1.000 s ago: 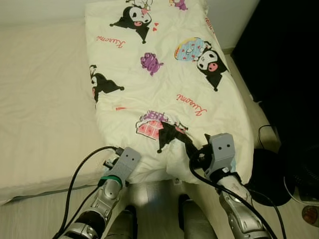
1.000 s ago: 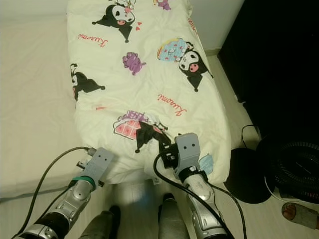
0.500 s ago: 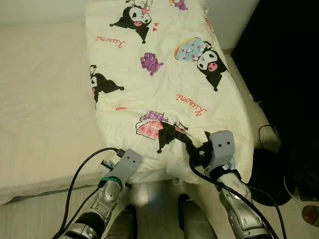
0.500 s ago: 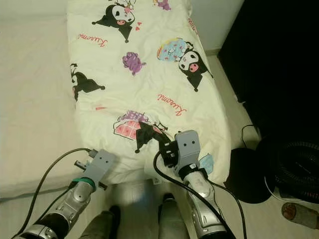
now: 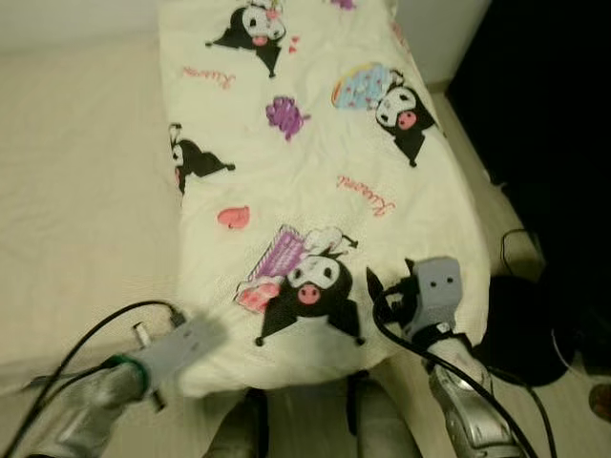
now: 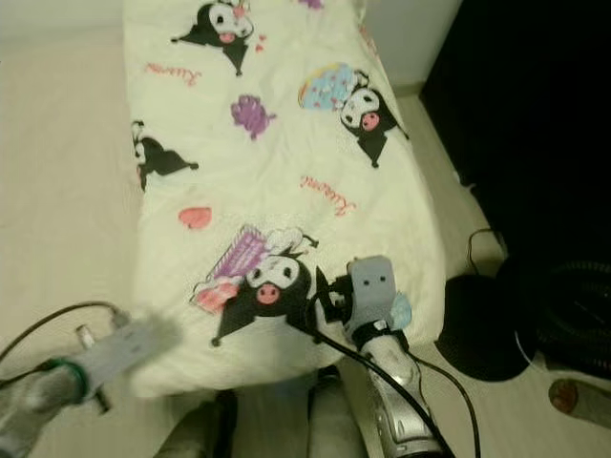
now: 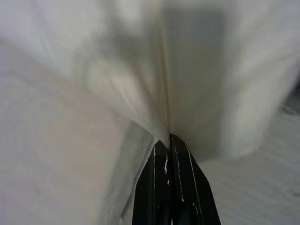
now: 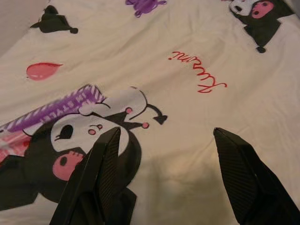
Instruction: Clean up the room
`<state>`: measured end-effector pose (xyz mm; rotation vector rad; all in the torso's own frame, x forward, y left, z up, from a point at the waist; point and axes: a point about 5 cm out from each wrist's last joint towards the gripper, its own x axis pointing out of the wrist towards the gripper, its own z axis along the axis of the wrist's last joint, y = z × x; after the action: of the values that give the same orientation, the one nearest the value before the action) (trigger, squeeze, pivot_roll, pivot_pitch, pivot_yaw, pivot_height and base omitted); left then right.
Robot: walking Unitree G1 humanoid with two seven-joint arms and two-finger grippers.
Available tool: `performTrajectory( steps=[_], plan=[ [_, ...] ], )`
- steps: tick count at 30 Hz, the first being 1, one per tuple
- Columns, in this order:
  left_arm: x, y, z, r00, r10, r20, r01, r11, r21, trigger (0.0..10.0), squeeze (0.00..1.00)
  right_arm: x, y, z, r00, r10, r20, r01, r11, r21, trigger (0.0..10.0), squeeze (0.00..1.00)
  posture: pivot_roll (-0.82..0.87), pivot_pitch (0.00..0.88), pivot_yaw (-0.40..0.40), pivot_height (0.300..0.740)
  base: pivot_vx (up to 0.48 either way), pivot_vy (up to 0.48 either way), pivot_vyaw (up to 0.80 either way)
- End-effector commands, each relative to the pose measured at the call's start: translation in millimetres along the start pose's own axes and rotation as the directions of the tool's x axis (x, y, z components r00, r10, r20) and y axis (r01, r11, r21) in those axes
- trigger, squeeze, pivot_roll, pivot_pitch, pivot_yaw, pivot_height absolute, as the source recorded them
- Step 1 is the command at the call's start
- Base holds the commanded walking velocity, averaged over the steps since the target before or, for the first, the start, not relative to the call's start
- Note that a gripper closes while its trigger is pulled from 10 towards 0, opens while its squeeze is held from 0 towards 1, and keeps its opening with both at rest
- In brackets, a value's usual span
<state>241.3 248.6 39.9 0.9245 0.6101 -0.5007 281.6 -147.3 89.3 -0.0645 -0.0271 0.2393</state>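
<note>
A cream blanket (image 5: 305, 172) printed with black cartoon characters lies spread along the right side of the bed, its near end hanging over the edge. My left gripper (image 7: 168, 140) is shut on a pinch of the blanket's pale fabric; its blurred wrist (image 5: 177, 345) is at the near left corner. My right gripper (image 8: 166, 133) is open just above the blanket, near the black character print and the red lettering. Its grey wrist (image 5: 434, 291) is at the near right corner.
The bare beige mattress (image 5: 76, 191) stretches to the left. On the floor to the right lie a black round object (image 5: 520, 324), a thin cable (image 5: 516, 243) and a dark fan (image 6: 582, 315). My feet (image 5: 305, 420) stand at the bed's foot.
The crumpled near end of the blanket is now pulled flat, showing the whole character print and a pink heart. My left arm swung out to the left and is blurred.
</note>
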Motion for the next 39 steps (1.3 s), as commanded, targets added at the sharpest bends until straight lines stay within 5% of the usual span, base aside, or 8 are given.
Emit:
performTrajectory(
  steps=[1, 12, 13, 20, 23, 24, 31, 39],
  plan=[
    [-4.4, -26.2, -20.3, 0.989, -0.127, -0.074, 0.126, 0.992, -0.026, 10.0, 0.0, -3.0, 4.0, -9.7, 0.999, 0.013, -0.033, -0.012, 1.0, 0.017, 10.0, 0.0, -0.07, 0.333, 0.074, 0.74, 0.0, 0.0, 0.0],
    [6.1, -75.4, -16.2, 0.965, -0.21, -0.155, 0.217, 0.976, 0.034, 10.0, 0.0, -2.5, 0.8, -7.0, 1.0, 0.008, -0.025, -0.007, 1.0, 0.007, 10.0, 0.0, -0.1, 0.326, 0.07, 0.74, 0.0, 0.0, 0.0],
    [10.1, -72.0, -15.6, 0.972, -0.169, -0.163, 0.18, 0.982, 0.05, 10.0, 1.0, -3.6, 0.2, -7.1, 1.0, 0.005, -0.025, -0.004, 1.0, 0.006, 10.0, 0.0, -0.1, 0.325, 0.07, 0.74, 0.0, 0.0, 0.0],
    [15.0, -58.0, -10.0, 0.987, -0.065, -0.148, 0.073, 0.996, 0.047, 10.0, 1.0, -5.0, -2.4, -6.9, 1.0, -0.008, -0.022, 0.008, 1.0, 0.002, 10.0, 0.0, -0.12, 0.312, 0.075, 0.74, 0.0, 0.0, 0.0],
    [15.9, -29.5, 13.3, 0.986, 0.163, -0.031, -0.166, 0.968, -0.189, 10.0, 1.0, -5.6, -1.6, -4.2, 1.0, -0.01, -0.006, 0.01, 1.0, 0.001, 10.0, 0.0, -0.11, 0.295, 0.071, 0.74, 0.0, 0.0, 0.0],
    [13.5, -21.1, 26.7, 0.972, 0.23, 0.042, -0.208, 0.932, -0.297, 10.0, 0.0, -5.2, 0.5, -0.7, 1.0, -0.002, 0.011, 0.002, 1.0, -0.013, 10.0, 0.0, -0.1, 0.284, 0.065, 0.74, 0.0, 0.0, 0.0],
    [-6.8, 7.4, 85.4, 0.884, 0.392, 0.256, -0.095, 0.686, -0.721, 10.0, 0.0, -0.9, 7.9, 26.5, 0.992, 0.019, 0.125, -0.018, 1.0, -0.015, 10.0, 0.0, -0.07, 0.223, 0.04, 0.74, 0.0, 0.0, 0.0],
    [-39.0, 29.8, 132.3, 0.698, 0.554, 0.454, -0.183, 0.751, -0.635, 10.0, 0.0, 0.5, 4.8, 49.8, 0.976, -0.005, 0.216, 0.004, 1.0, 0.008, 10.0, 0.0, -0.06, 0.127, 0.019, 0.74, 0.0, 0.0, 0.0]
  ],
)
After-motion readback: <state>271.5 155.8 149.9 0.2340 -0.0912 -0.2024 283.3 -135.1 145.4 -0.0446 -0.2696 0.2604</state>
